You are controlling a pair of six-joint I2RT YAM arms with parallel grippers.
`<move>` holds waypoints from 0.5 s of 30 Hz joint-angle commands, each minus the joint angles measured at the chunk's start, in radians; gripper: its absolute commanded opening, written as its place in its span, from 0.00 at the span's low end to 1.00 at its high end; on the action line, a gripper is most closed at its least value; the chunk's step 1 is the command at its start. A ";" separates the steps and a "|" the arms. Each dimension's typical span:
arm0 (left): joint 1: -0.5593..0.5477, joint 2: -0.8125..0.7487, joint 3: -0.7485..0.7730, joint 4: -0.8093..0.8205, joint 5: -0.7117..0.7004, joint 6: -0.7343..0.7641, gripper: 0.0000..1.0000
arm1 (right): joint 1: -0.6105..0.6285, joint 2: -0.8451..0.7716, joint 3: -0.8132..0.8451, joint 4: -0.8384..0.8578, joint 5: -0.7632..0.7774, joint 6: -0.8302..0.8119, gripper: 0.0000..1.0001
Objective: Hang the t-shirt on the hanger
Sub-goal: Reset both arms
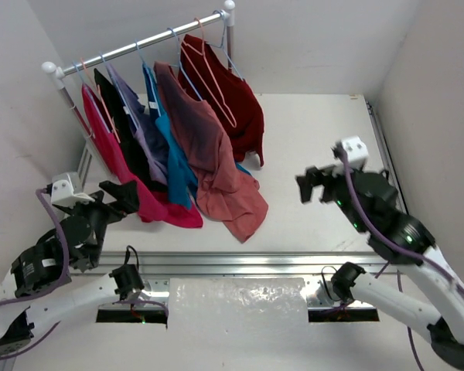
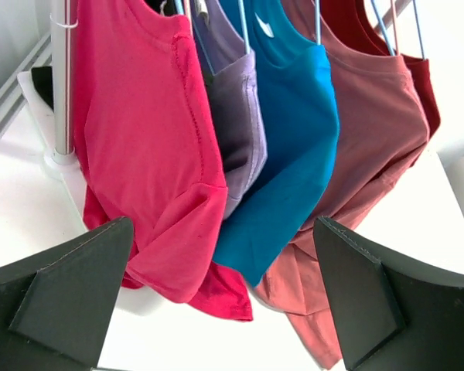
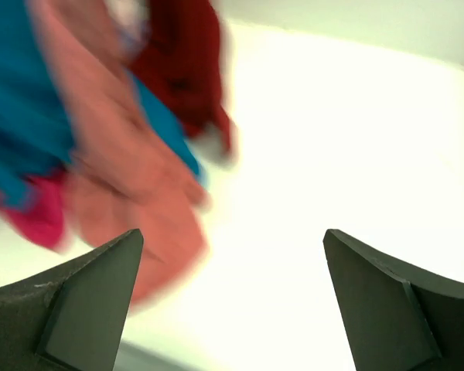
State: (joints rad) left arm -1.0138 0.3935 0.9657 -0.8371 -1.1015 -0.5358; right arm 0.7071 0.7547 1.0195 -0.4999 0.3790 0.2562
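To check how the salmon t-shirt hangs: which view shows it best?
The top external view: the salmon t-shirt shows from rail to hem. The left wrist view hides part behind the blue shirt; the right wrist view blurs it.

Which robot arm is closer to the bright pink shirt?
Left. The left end effector sits open right beside the bright pink shirt, near its lower edge. The right end effector hangs open far off, beyond the salmon t-shirt.
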 commanded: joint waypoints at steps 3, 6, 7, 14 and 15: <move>0.006 0.054 -0.033 0.089 0.044 0.080 1.00 | -0.001 -0.242 -0.084 -0.365 0.181 0.014 0.99; 0.012 0.113 -0.044 0.131 0.148 0.077 1.00 | -0.001 -0.347 -0.064 -0.416 0.187 0.029 0.99; 0.018 0.122 -0.053 0.195 0.191 0.079 1.00 | -0.001 -0.371 -0.061 -0.422 0.182 0.031 0.99; 0.500 0.195 -0.153 0.403 0.702 0.152 1.00 | -0.001 -0.377 -0.091 -0.436 0.205 0.048 0.99; 0.571 0.208 -0.166 0.414 0.821 0.149 1.00 | 0.000 -0.374 -0.091 -0.439 0.207 0.052 0.99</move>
State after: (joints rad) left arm -0.6117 0.5678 0.8215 -0.5591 -0.6037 -0.4129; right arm 0.7044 0.3573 0.9367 -0.9306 0.5556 0.2897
